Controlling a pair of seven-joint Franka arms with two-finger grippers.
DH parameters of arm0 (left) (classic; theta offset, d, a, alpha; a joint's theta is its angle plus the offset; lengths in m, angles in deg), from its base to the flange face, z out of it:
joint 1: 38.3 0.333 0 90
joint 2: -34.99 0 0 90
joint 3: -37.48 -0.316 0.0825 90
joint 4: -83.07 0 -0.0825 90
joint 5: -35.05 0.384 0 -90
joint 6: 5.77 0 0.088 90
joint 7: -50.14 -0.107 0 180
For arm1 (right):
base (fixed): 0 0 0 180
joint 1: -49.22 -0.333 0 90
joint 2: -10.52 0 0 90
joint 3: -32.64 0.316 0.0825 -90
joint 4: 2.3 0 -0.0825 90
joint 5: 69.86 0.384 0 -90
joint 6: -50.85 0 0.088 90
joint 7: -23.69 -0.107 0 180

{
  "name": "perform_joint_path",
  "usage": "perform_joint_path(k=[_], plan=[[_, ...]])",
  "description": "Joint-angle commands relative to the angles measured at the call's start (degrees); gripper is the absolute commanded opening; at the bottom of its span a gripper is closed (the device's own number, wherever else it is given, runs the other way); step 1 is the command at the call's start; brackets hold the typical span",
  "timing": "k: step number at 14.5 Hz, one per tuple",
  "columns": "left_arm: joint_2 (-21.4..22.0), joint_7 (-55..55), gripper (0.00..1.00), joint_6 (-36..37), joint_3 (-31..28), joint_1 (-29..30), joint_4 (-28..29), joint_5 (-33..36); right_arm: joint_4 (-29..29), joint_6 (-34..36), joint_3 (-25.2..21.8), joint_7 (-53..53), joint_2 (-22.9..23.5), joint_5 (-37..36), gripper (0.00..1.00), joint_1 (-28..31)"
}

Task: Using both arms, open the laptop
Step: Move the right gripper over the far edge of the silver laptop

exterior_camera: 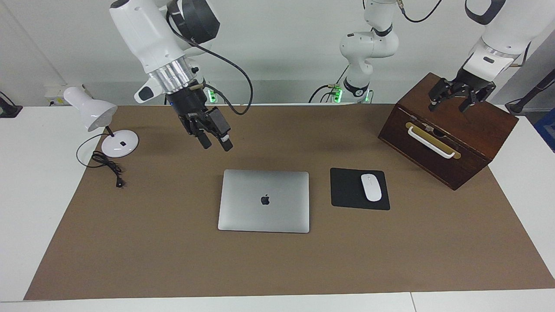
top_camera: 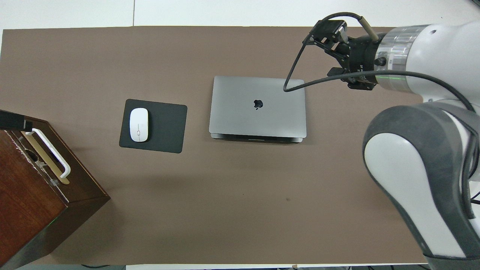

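The laptop (exterior_camera: pixel 264 200) (top_camera: pixel 258 107) lies closed and flat in the middle of the brown mat, its silver lid with the dark apple logo facing up. My right gripper (exterior_camera: pixel 217 144) (top_camera: pixel 330 32) hangs open in the air over the mat, beside the laptop's corner toward the right arm's end, touching nothing. My left gripper (exterior_camera: pixel 451 106) hovers open over the top of the wooden box (exterior_camera: pixel 451 130), well away from the laptop. Neither gripper holds anything.
A black mouse pad (exterior_camera: pixel 347 190) (top_camera: pixel 165 125) with a white mouse (exterior_camera: pixel 371 187) (top_camera: pixel 138 124) lies beside the laptop toward the left arm's end. The wooden box (top_camera: pixel 30 195) with a white handle stands at that end. A white desk lamp (exterior_camera: pixel 93 112) and its cord sit at the right arm's end.
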Motion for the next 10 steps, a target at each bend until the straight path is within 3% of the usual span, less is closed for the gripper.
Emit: perform_joint_path(k=[1, 2, 3, 4, 10], plan=[[0.44, 0.27, 1.00, -3.77, 0.67, 0.59, 0.23, 0.73, 0.41, -5.44, -0.31, -0.87, 1.83, 5.95, 1.00, -0.72], [0.53, 0.54, 0.75, -3.33, 0.67, 0.59, 0.58, 0.73, 0.67, -8.16, -0.31, -0.87, 2.45, 7.37, 1.00, -1.77], [0.62, 1.58, 0.29, -2.63, 0.75, 0.59, 0.75, 0.73, 1.37, -10.80, -0.31, -0.87, 3.15, 7.56, 1.00, -2.30], [0.70, 3.07, 0.00, -2.10, 0.76, 0.59, 0.93, 0.73, 2.24, -13.87, -0.31, -0.87, 3.77, 7.56, 1.00, -2.74], [0.97, 5.02, 0.00, -3.06, 0.84, 0.33, 0.93, 0.47, 2.08, -31.37, -0.31, -0.95, 12.29, 10.99, 1.00, -9.15]])
